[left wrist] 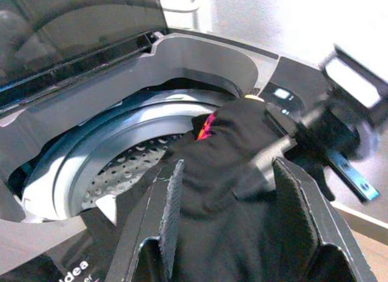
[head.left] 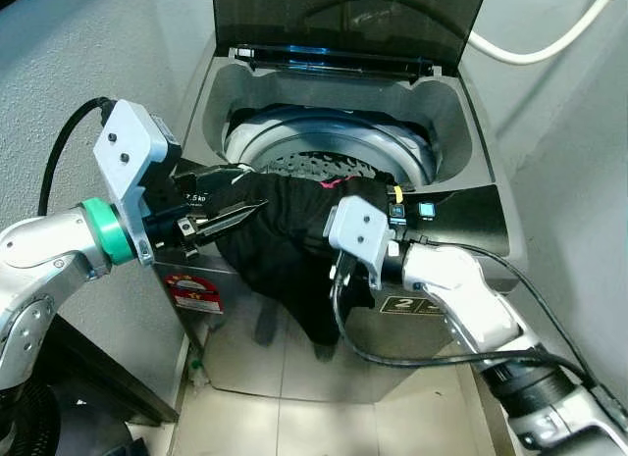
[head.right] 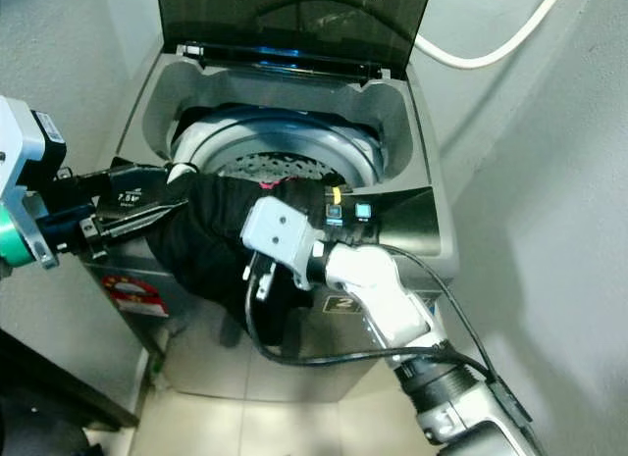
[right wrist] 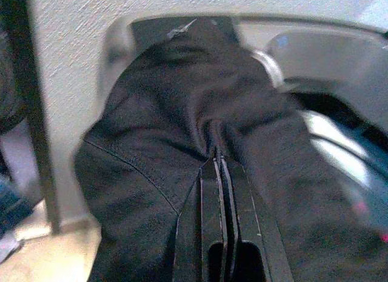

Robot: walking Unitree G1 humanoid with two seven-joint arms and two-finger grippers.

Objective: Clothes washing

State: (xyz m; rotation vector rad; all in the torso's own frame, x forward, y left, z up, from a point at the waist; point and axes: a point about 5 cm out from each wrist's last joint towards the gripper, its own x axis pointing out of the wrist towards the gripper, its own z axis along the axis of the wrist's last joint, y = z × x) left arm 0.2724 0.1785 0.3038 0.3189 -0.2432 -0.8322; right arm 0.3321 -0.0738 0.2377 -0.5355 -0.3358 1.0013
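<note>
- One black garment (head.left: 280, 235) is lying draped across the front rim of the top-loading washing machine (head.left: 471, 132), with part of it reaching toward the drum opening and the rest hanging down the front panel toward the tiled floor (head.left: 294, 397).
- I am pinching that garment with my right gripper (right wrist: 217, 157), whose two black fingers are pressed together with a fold of the dark cloth caught between them, as the right wrist view is showing.
- I am holding my left gripper (left wrist: 227, 191) just beside the garment on the machine's left front corner, its fingers standing apart with the cloth lying between and beyond them, gripping nothing that I can make out.
- The lid (head.left: 343, 20) is standing raised at the back, so the way into the machine is already open.
- The perforated steel drum (head.left: 314, 162) is showing behind the garment, and I am seeing a shadowed gap at its far rim.
- A pink trim (left wrist: 206, 127) is peeking out where the garment is folding over toward the drum.
- By my reckoning the loading is partway through: the garment is on the rim but not yet inside.
- Pushing it into the drum, shutting the lid and working the control panel (head.left: 412, 211) all appear to be waiting.
</note>
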